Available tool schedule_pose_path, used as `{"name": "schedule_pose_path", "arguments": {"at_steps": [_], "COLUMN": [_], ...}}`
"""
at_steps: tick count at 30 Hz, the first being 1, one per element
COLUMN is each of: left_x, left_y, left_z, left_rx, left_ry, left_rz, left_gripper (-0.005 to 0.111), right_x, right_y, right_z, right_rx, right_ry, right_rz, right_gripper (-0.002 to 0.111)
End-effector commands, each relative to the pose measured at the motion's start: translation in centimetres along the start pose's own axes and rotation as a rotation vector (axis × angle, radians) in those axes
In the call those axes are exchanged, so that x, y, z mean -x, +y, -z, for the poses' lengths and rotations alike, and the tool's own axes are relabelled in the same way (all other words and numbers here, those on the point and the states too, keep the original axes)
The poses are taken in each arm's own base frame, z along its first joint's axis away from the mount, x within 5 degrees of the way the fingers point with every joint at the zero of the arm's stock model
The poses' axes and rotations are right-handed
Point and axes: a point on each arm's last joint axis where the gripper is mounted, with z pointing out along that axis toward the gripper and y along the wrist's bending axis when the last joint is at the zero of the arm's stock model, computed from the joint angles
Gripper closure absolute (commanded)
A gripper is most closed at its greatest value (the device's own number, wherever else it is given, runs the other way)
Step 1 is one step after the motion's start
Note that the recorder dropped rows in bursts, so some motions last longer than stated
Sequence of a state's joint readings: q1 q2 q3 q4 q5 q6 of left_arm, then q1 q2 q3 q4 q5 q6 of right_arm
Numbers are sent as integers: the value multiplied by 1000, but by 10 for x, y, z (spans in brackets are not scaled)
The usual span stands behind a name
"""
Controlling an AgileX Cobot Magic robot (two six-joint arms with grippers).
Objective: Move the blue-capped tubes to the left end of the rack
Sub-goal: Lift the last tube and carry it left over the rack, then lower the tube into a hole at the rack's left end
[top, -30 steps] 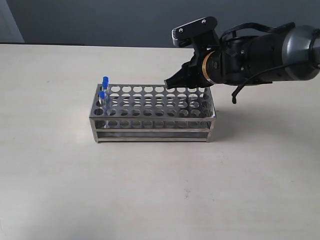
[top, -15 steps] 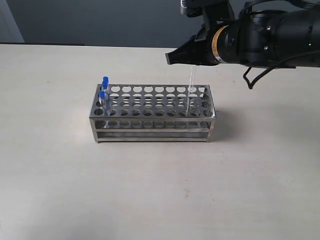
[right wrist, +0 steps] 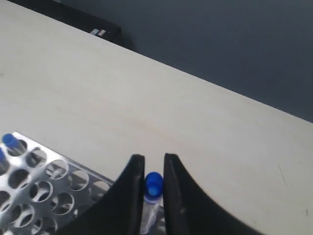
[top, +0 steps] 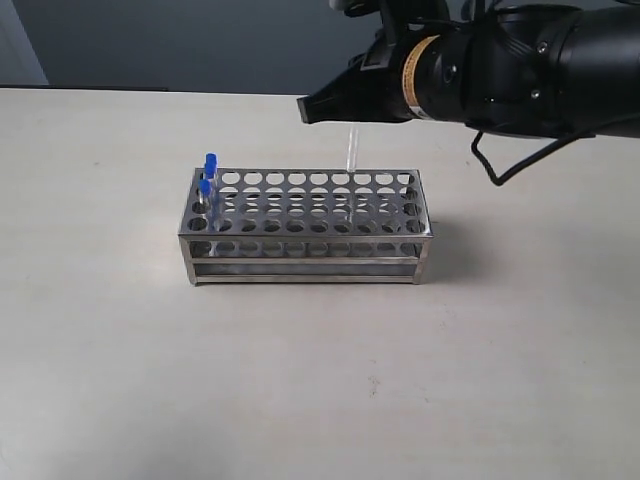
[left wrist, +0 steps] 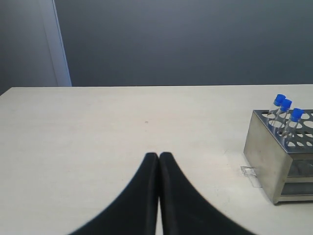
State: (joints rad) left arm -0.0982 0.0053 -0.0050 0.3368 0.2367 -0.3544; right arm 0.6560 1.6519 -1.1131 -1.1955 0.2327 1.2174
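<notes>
Mid-desk, tube in the air: my right claw (top: pixel 306 108) hangs over the far side of the rack (top: pixel 305 228), clamped on the blue cap of a clear tube (top: pixel 351 150). The tube dangles upright below the claw, right of the rack's middle. Its lower end shows in front of the top plate, and I cannot tell whether it is touching the plate. The steel rack stands lengthwise near the centre of the desk (top: pixel 300 380), somewhat closer to the far edge than to the near one. More blue-capped tubes (top: pixel 209 165) stand in the holes at its left end; my left wrist camera counts three caps there, close together. My left claw (left wrist: pixel 159 155) is low over bare desk to the left of the rack, well apart from it, its two black fingers pressed together with nothing between them.
</notes>
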Motion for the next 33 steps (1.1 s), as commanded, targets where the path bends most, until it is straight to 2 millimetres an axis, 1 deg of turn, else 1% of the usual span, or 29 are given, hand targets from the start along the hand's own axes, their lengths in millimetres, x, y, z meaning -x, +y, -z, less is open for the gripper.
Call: {"name": "schedule_pose_path", "arguments": {"at_steps": [1, 4, 7, 13, 17, 21, 23, 26, 29, 33], "left_x": [-1, -1, -1, -1, -1, -1, -1, -1, -1, -1], "left_y": [-1, -1, -1, -1, -1, -1, -1, -1, -1, -1], "left_z": [0, 0, 0, 0, 0, 0, 0, 0, 0, 0], "left_rx": [-8, -8, -8, -8, -8, -8, -8, -8, -8, -8], "left_ry": [-6, -6, -6, -6, -6, -6, -6, -6, -6, -6], "left_rz": [6, 6, 6, 6, 6, 6, 6, 6, 6, 6], "left_gripper": [106, 106, 106, 106, 106, 106, 106, 106, 106, 106], "right_x": [11, 14, 15, 11, 13, 17, 17, 12, 8, 2], "right_y": [23, 41, 55, 65, 74, 89, 94, 103, 110, 110], "right_z": [17, 22, 23, 18, 15, 13, 9, -1, -8, -17], "right_rx": [99, 231, 372, 470, 502, 532, 516, 480, 486, 434], "right_ry": [-64, -109, -145, -153, -161, -169, -159, -130, -116, -84], "right_rz": [46, 62, 65, 67, 71, 93, 110, 127, 153, 170], "right_gripper": [108, 108, 108, 108, 108, 108, 108, 108, 108, 108]}}
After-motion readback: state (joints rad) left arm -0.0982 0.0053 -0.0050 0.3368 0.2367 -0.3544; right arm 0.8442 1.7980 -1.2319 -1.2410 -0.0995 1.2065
